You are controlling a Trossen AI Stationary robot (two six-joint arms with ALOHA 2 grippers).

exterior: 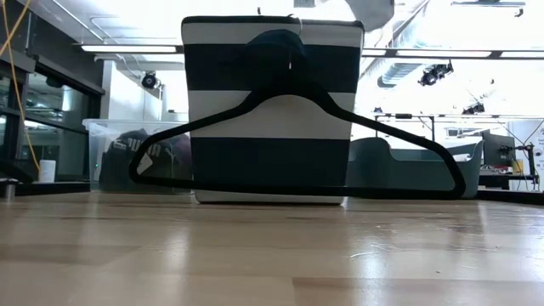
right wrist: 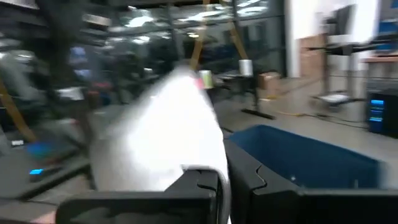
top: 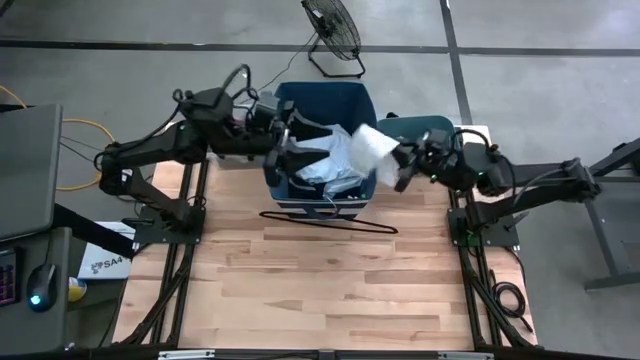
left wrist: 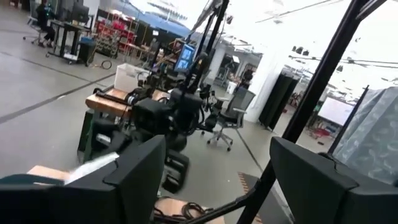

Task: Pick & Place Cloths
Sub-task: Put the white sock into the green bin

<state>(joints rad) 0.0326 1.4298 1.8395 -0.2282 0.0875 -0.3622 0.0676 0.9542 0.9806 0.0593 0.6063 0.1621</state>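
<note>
A: Where's the right gripper [top: 403, 166]?
B: At the right rim of the blue bin [top: 352, 100], at the back of the table [top: 330, 290]. Fingers pinched together on a white cloth [top: 372, 146]. The right wrist view shows the cloth [right wrist: 163, 130] between them, blurred.
A: And the left gripper [top: 283, 150]?
B: Over the left side of the bin, above the pile. Fingers [left wrist: 134, 177] spread apart, nothing between them in the left wrist view.
A: Other cloths?
B: Pale ones heaped in the bin [top: 325, 165]. Can't separate them from above.
A: Hanger?
B: Black hanger [top: 330, 220] hanging by its hook from the front of the bin. From the low view it hangs against the striped wall [exterior: 272, 127]; whether it touches, can't tell.
</note>
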